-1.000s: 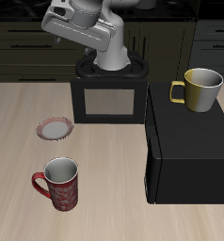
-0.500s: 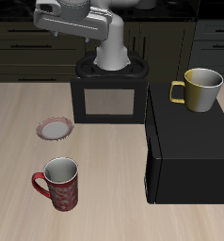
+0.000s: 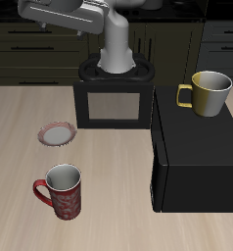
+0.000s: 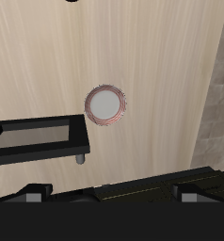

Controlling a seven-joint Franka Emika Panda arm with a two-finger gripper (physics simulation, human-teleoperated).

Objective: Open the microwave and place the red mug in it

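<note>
The exterior view is showing part of the worktop [image 3: 118, 186]. The microwave [image 3: 197, 157], a large matte black box, is sitting toward the near edge, and its door is looking open. A yellow-olive mug [image 3: 208, 93] is standing upright on its roof. The red mug [image 3: 63, 191] is standing upright near the worktop's front edge, well apart from the microwave; it is dark red and mottled, pale grey inside, its loop handle pointing away from the microwave. Farther back a flat red-rimmed plate [image 3: 58, 133] is lying beside the microwave's open door with its window. The arm [image 3: 74, 17] is reaching out high over the far side, and the tool is cut off by the frame edge.

The wrist view is looking straight down on the plate [image 4: 105, 104] and a corner of the microwave's open door. Neither mug nor the rest of the microwave is appearing here. The tool's dark fingers [image 4: 34, 196] are only partly visible (blurred against a black band), but they are spread wide apart.
</note>
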